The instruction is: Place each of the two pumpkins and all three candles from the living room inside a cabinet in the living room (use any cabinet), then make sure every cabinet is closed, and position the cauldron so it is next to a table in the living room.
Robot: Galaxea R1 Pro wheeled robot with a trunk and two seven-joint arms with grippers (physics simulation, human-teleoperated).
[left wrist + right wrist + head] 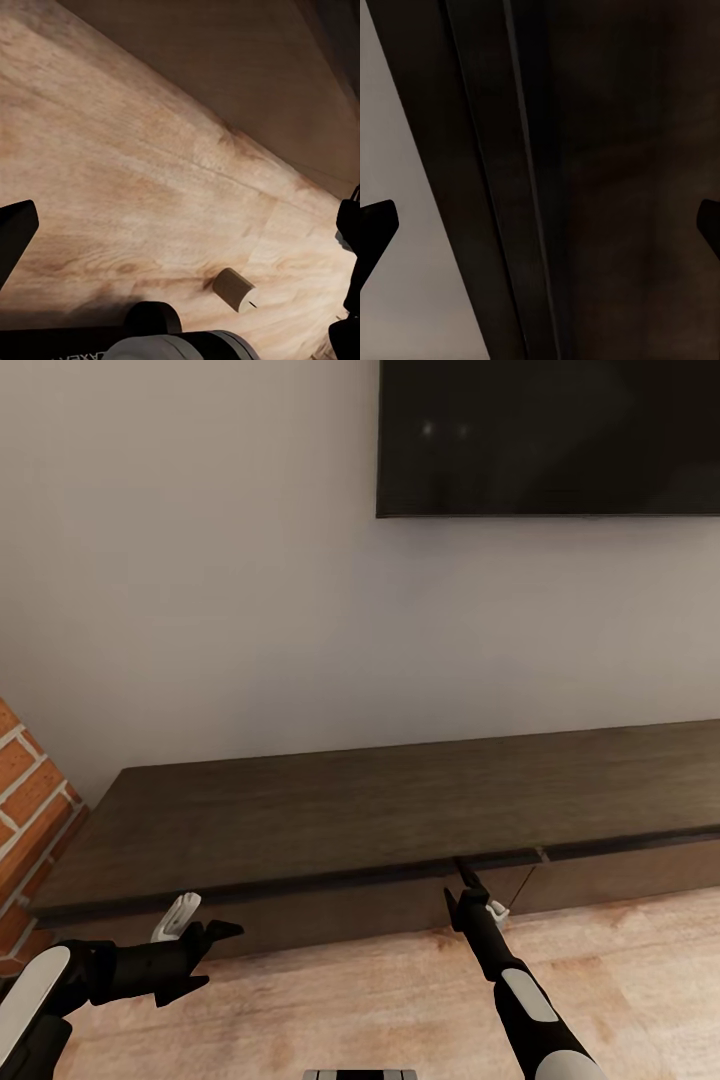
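The floor [620, 950] is pale wood plank, running up to the foot of the long dark-brown cabinet [380, 820], which stands on it along the wall. In the left wrist view one short olive-tan candle [234, 289] stands upright on the boards [135, 187], well out from the cabinet's base and apart from everything else; a small dark mark on its end face is probably the wick. The cabinet's top is a flat, dark slab.

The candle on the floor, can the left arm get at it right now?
Probably yes: the candle stands upright on bare floor, nothing around it, and the left gripper hangs open just above the boards.
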